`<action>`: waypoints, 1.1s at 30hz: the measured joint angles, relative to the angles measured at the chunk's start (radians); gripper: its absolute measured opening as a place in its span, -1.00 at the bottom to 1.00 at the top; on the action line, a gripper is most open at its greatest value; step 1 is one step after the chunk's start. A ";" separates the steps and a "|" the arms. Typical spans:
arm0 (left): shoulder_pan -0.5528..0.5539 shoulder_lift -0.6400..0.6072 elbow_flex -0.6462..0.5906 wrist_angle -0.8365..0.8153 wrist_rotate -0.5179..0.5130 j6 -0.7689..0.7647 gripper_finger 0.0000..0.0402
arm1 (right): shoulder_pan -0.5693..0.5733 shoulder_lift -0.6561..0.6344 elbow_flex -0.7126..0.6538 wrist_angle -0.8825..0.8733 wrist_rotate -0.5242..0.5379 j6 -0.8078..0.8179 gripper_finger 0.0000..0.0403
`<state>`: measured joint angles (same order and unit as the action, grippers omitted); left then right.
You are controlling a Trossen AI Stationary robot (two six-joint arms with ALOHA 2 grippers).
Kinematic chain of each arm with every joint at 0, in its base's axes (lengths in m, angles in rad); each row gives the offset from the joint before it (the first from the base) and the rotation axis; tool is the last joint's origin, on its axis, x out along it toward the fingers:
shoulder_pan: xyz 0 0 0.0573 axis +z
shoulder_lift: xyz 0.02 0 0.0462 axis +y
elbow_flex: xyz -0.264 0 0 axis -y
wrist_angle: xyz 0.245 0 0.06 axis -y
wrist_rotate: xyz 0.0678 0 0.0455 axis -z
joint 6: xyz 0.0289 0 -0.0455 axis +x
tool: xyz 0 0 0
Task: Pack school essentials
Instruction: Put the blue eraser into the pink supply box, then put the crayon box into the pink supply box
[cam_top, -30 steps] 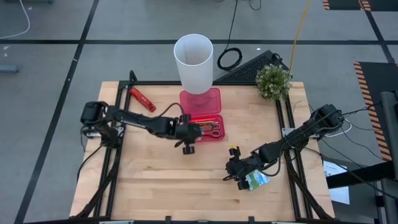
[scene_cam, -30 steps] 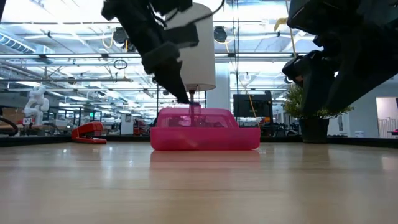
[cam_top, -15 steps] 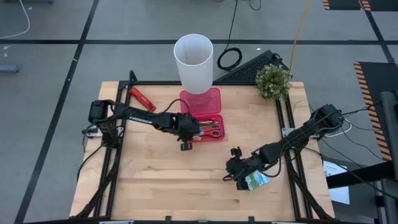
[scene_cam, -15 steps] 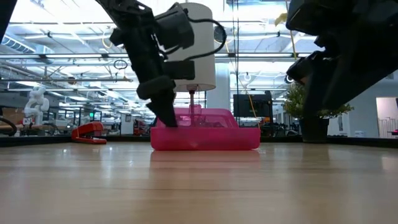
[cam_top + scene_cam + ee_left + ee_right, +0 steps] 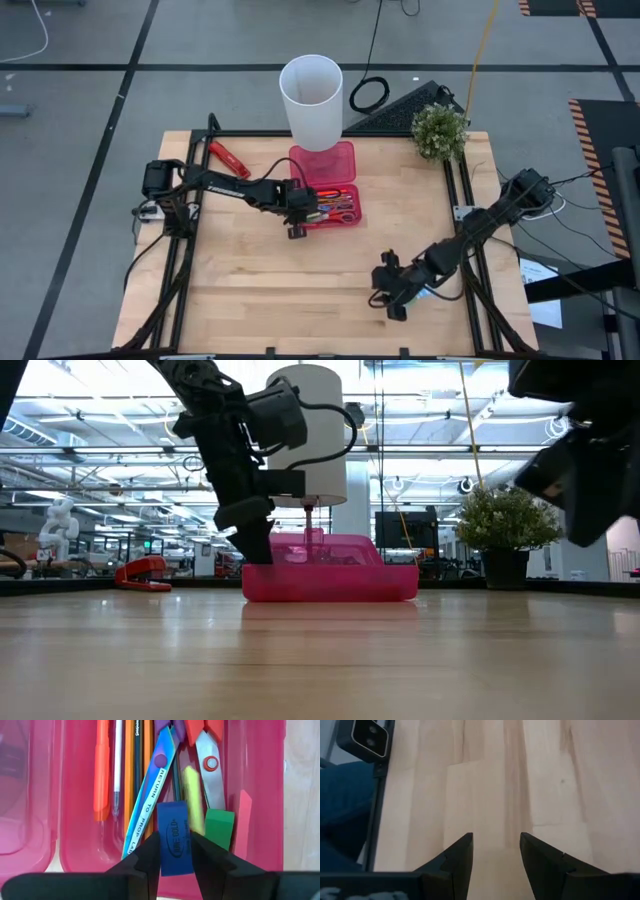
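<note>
Since a moment ago, the right gripper [image 5: 392, 303] has slid away from the pink box [image 5: 345, 158], fingers apart and empty above bare wood. Only the left wrist view shows the left gripper [image 5: 175, 851] pinching a blue eraser [image 5: 174, 838] over the box's scissors [image 5: 150, 802] and pencils [image 5: 136, 770]; its arm reaches in low.

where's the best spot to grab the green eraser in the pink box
Grip the green eraser across its two flat side faces, coming straight down from above. It lies in the pink box beside the scissors' blade, so a sideways approach looks blocked; its blocky shape should suit a pinch.
</note>
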<state>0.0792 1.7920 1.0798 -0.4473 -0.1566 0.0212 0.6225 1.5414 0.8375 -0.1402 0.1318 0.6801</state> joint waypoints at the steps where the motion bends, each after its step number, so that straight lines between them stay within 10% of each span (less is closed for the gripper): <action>1: 0.000 0.000 0.000 0.000 0.000 -0.003 -0.49 | 0.007 0.000 0.000 0.000 0.000 0.014 -0.23; 16: -0.005 0.000 0.000 -0.029 -0.070 -0.082 -0.11 | 0.069 -0.152 0.001 -0.284 -0.005 0.001 -0.13; 33: -0.093 -0.169 0.001 0.019 -0.084 -0.087 0.05 | 0.127 -0.172 0.000 -0.542 -0.081 -0.110 0.91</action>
<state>-0.0140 1.6230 1.0809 -0.4281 -0.2407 -0.0657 0.7491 1.3693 0.8379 -0.6822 0.0505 0.5700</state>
